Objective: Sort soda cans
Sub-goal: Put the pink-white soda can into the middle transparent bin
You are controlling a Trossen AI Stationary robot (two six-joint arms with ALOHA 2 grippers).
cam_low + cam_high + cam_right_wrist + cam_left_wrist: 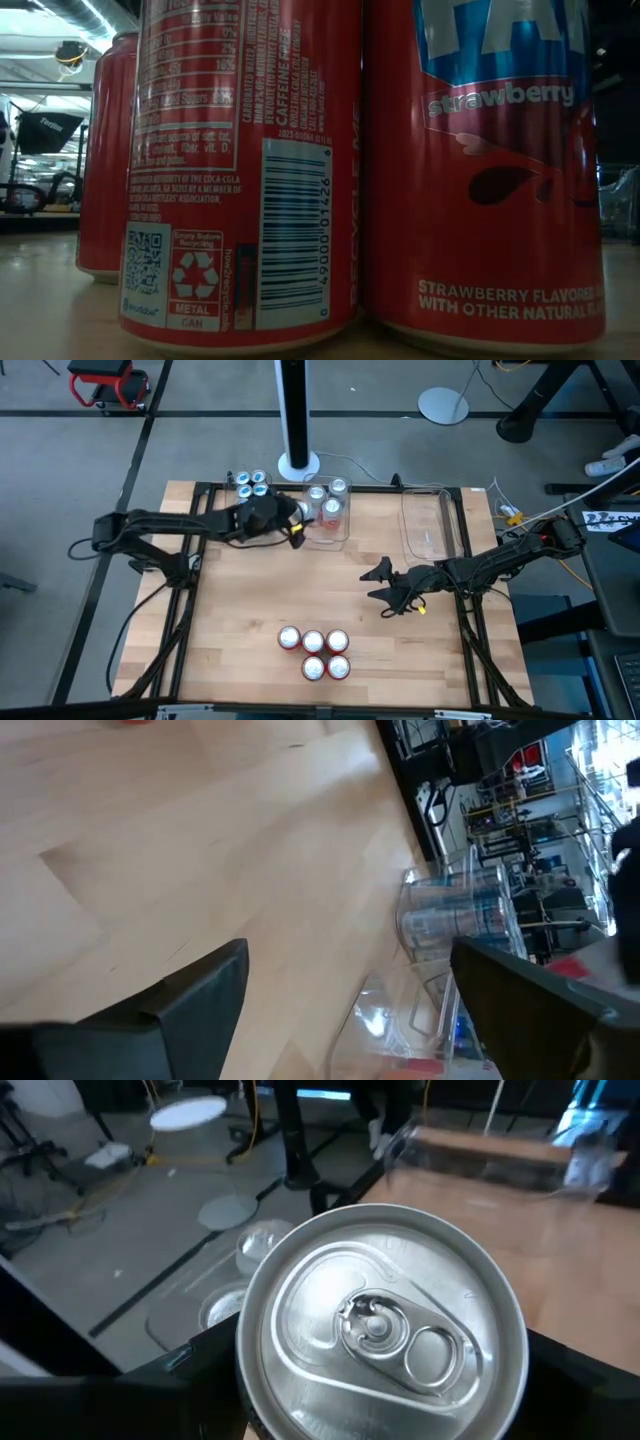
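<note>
At the tabletop's far edge, our left pincer grips a silver can beside the half-filled tub; right pincer gapes empty; five red cans remain unsorted.

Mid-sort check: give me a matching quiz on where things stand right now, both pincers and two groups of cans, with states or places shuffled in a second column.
Column one:
1. left pincer
2. right pincer
3. five red cans
4. blue cans

Column two:
A. leftmost cluster at the far edge of the table
B. open above bare wood
C. grouped near the table's front edge
D. closed on a silver-topped can

Pairs: 1-D, 2-B, 3-C, 4-A
</note>
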